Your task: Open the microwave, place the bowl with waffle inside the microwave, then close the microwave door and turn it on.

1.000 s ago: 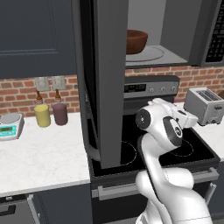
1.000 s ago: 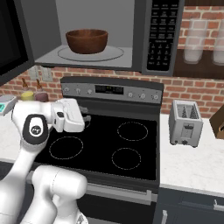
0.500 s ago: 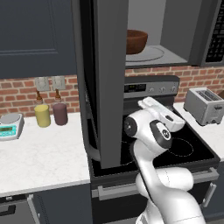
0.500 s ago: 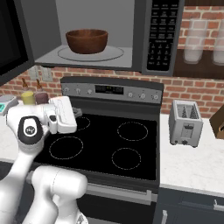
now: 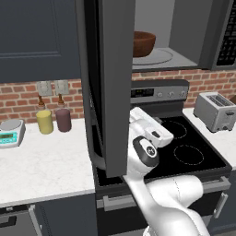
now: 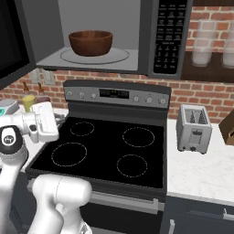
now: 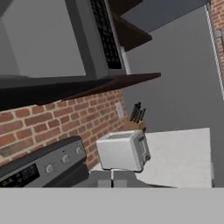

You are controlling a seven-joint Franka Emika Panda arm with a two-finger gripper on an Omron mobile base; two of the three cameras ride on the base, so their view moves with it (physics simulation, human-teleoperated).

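Your gripper (image 7: 112, 178) is closed and empty, low over the stove (image 6: 105, 151). The bowl (image 6: 90, 42) already sits inside the microwave (image 6: 157, 36). The door (image 5: 113, 83) stands wide open; you have closing and starting left.

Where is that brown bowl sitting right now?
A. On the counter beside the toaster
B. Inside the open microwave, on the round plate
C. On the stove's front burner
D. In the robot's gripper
B. The bowl rests on the round turntable inside the microwave, whose door stands swung open, well above the stove.
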